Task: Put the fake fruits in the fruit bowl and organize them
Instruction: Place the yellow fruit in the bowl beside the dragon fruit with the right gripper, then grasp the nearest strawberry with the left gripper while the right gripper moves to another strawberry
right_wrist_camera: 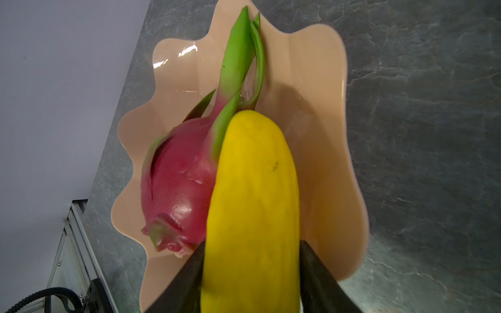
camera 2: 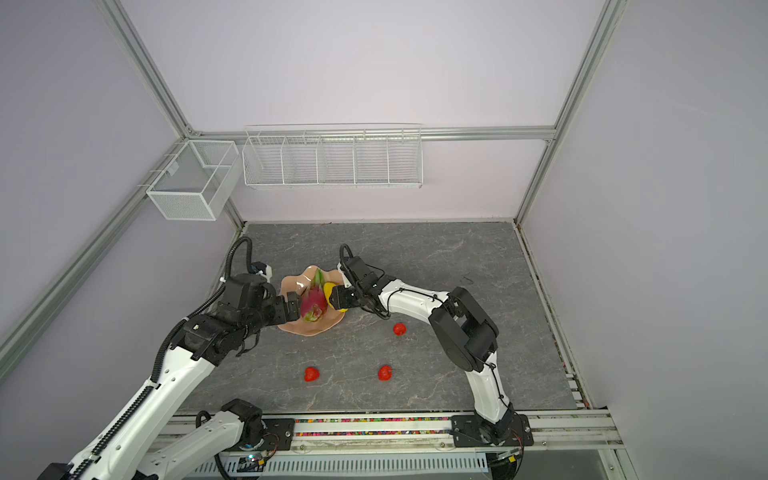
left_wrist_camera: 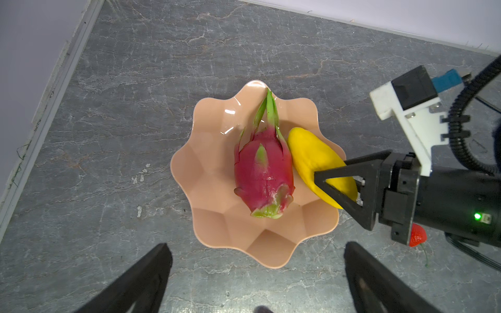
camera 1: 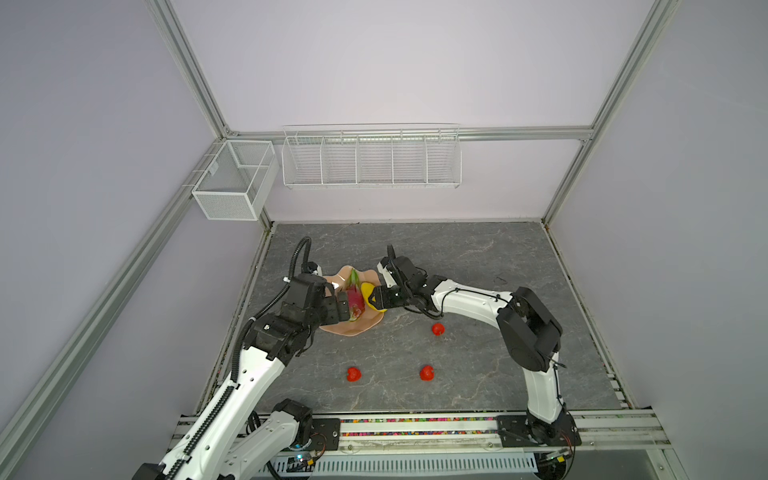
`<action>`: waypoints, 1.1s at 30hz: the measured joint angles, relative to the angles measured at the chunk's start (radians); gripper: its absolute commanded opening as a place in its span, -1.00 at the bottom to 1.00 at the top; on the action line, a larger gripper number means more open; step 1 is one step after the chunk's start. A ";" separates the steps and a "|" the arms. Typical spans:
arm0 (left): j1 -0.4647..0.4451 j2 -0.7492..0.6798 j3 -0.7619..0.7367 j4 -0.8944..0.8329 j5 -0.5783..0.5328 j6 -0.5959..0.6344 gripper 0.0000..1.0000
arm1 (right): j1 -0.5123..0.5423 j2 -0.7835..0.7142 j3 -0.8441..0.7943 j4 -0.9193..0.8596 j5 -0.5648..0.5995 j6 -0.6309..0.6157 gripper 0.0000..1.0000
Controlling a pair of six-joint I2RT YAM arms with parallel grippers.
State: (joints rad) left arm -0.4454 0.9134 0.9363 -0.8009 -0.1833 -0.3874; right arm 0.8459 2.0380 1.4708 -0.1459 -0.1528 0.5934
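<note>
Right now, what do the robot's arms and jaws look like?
Both arms have white shells and black joints. A ribbed black hose runs along the left arm; thin black wires cross the right arm. The jaws are black triangular frames. The right wrist carries a white bracket and a green light.

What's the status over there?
Left gripper jaws open, empty. Right gripper jaws on yellow fruit, in fruit bowl beside dragon fruit. Three strawberries on table. Nothing blocking.

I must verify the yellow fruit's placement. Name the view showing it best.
Left wrist view: the yellow fruit shows almost whole, in the fruit bowl against the dragon fruit. The right wrist view crops it between the fingers of the right gripper; both top views show only a small patch beside that gripper.
</note>
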 measured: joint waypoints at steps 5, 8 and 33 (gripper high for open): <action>0.000 -0.002 -0.016 0.002 0.000 0.003 0.98 | 0.000 0.028 0.037 -0.004 0.002 0.001 0.11; 0.000 -0.008 -0.019 0.002 -0.003 0.003 0.98 | 0.000 0.038 0.042 -0.006 0.003 0.001 0.18; -0.091 0.050 -0.092 -0.181 0.203 -0.223 0.76 | 0.003 -0.452 -0.137 -0.014 0.097 -0.138 0.60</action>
State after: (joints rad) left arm -0.5365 0.9630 0.8448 -0.9821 0.0200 -0.6102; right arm 0.8494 1.5864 1.3338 -0.1600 -0.0563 0.4553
